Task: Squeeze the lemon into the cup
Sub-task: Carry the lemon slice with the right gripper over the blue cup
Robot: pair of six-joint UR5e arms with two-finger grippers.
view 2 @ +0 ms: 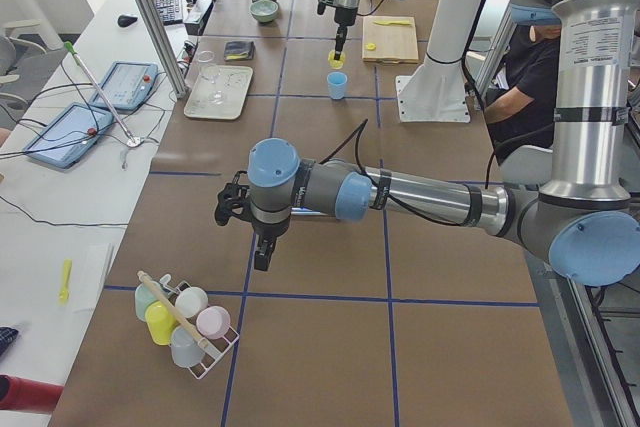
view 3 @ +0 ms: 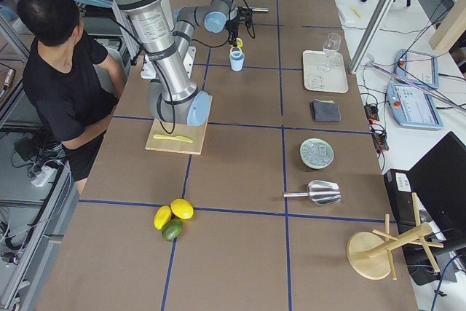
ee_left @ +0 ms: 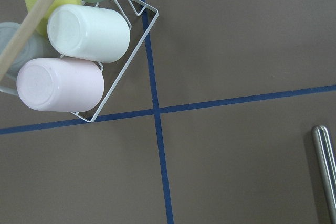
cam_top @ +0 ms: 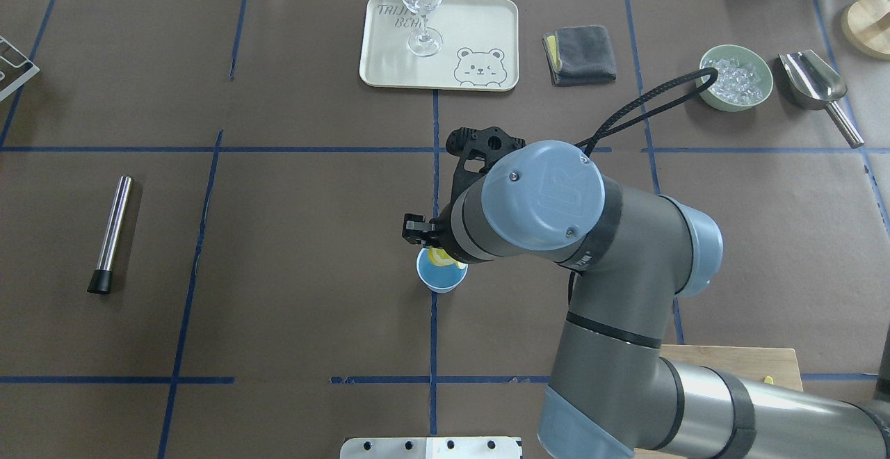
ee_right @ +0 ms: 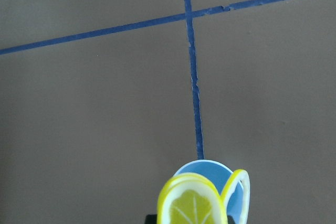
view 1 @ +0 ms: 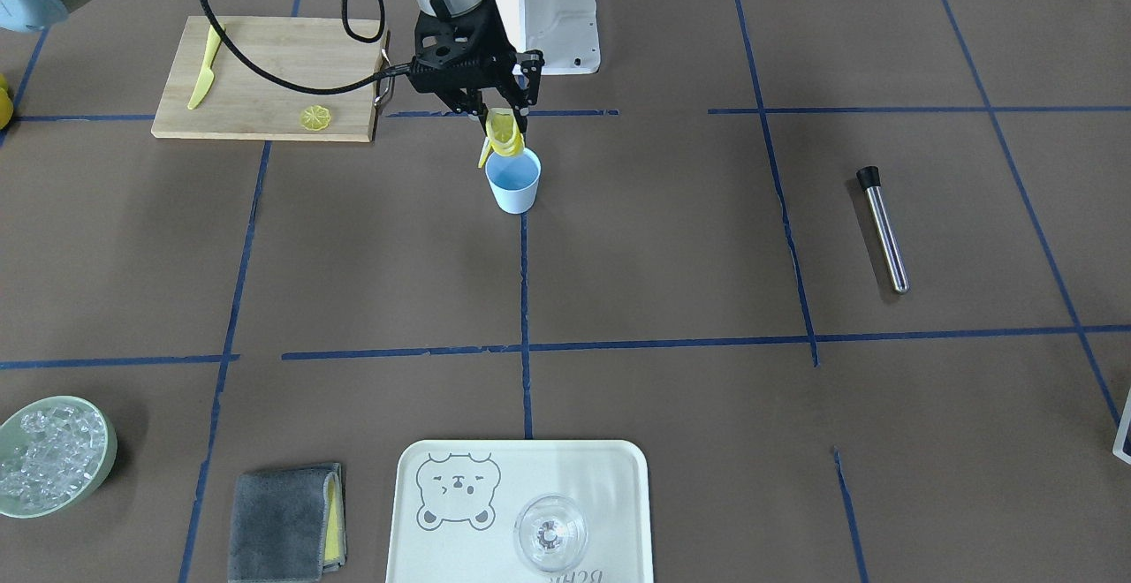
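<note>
The light-blue cup (view 1: 512, 182) stands on the brown table near the middle blue tape line, and also shows in the overhead view (cam_top: 441, 276). My right gripper (view 1: 502, 126) hangs just above the cup's rim, shut on a yellow lemon (view 1: 503, 130) slice. In the right wrist view the lemon (ee_right: 192, 209) slice shows its pale-rimmed cut face over the cup (ee_right: 208, 170), with a second yellow rimmed part beside it. My left gripper (view 2: 262, 250) shows only in the exterior left view, far from the cup; I cannot tell if it is open.
A wooden board (view 1: 265, 53) holds a yellow knife (view 1: 204, 71) and a thin slice (view 1: 315, 117). A steel muddler (view 1: 884, 234), a tray (view 1: 618, 495) with a clear glass (view 1: 550, 533), an ice bowl (view 1: 104, 468), a grey cloth (view 1: 283, 523) and a cup rack (ee_left: 113, 95) are around.
</note>
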